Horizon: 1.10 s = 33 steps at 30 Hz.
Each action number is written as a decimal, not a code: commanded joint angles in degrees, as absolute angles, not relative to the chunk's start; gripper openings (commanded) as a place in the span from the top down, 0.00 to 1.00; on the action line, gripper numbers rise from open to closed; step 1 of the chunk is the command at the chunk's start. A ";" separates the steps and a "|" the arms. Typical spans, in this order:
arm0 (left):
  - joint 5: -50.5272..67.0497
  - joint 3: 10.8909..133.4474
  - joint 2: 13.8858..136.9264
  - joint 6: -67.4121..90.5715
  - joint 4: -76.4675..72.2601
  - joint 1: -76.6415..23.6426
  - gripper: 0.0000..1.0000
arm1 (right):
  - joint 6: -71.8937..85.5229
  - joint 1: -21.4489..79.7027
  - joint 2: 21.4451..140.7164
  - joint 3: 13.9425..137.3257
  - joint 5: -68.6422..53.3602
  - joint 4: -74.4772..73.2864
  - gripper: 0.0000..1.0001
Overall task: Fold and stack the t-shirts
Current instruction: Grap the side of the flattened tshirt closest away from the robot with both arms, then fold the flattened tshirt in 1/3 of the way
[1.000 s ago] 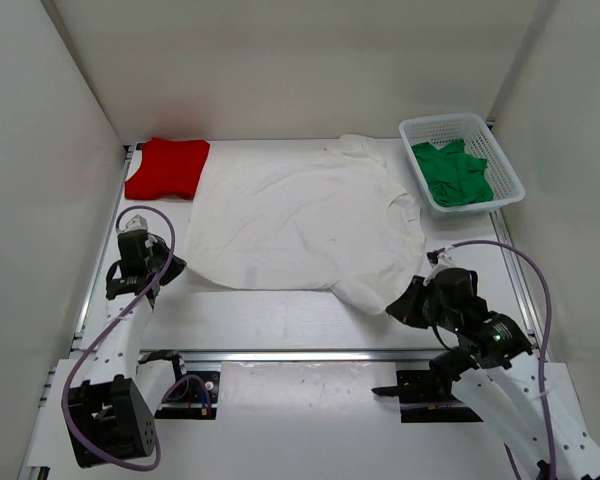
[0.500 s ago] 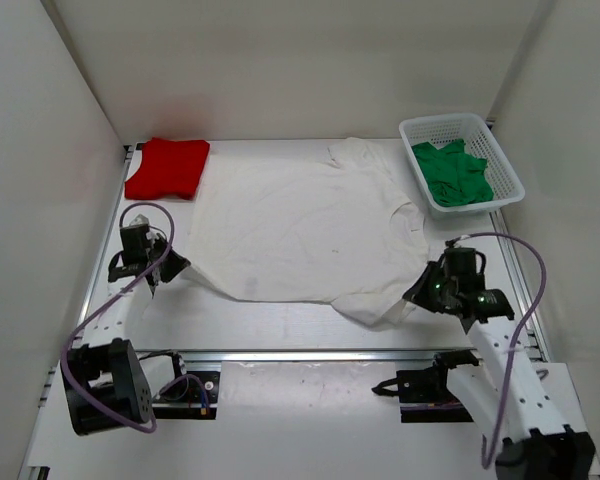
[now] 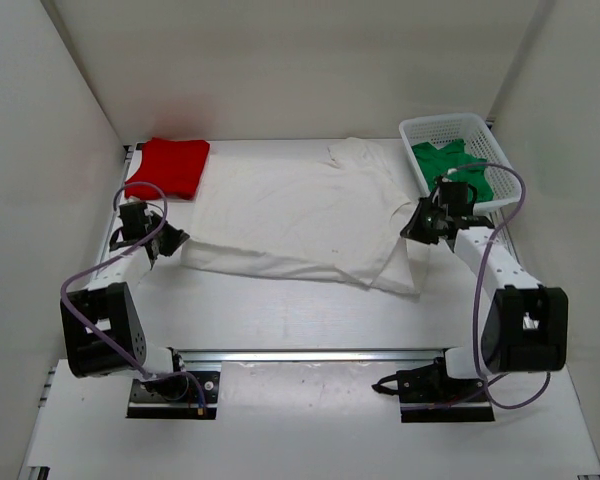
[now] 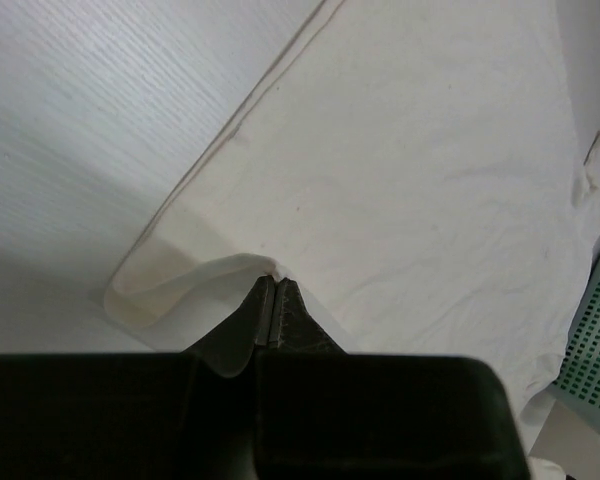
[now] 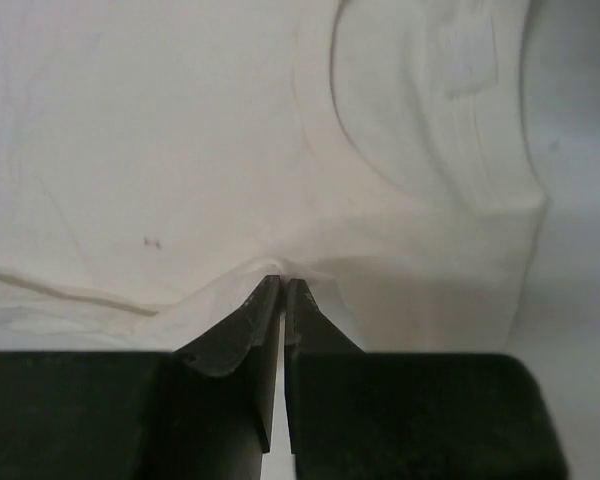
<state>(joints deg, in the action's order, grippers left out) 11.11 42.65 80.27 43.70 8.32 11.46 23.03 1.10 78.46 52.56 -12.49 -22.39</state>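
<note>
Left hand (image 3: 170, 241) clamped on white cloth t-shirt (image 3: 300, 215) corner, near desk (image 3: 280, 310) left edge; right hand (image 3: 417, 222) clamped on its right side.

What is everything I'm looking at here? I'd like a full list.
red shirt: one, red, folded, far left corner of the table
white shirt: one, white, middle of the table, near edge doubled over
green shirt: one, green, crumpled in the basket
basket: one, white mesh, far right corner
table: one, white, white walls on three sides
left arm: one, black and white, left side, jaws shut on the white shirt's left corner
right arm: one, black and white, right side, jaws shut on the white shirt's right edge
</note>
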 commanded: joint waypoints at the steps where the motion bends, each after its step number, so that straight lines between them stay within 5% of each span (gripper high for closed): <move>1: 10.19 45.44 82.43 45.44 4.93 11.95 1.00 | 21.01 1.14 84.53 58.61 -11.34 -15.74 1.00; 11: 10.54 50.00 90.70 47.11 2.46 12.22 1.00 | 19.95 0.44 98.78 72.33 -11.69 -15.12 1.00; 24: 12.22 55.72 100.99 47.28 -0.35 12.39 0.96 | 20.56 1.15 104.68 75.58 -9.32 -12.13 1.00; 28: 12.48 55.11 98.45 46.50 -0.18 12.83 0.78 | 20.91 1.40 106.61 79.79 -9.58 -13.35 0.98; 33: 10.46 50.47 90.80 46.14 0.00 13.88 0.51 | 19.60 2.28 105.39 82.35 -9.49 -16.08 0.78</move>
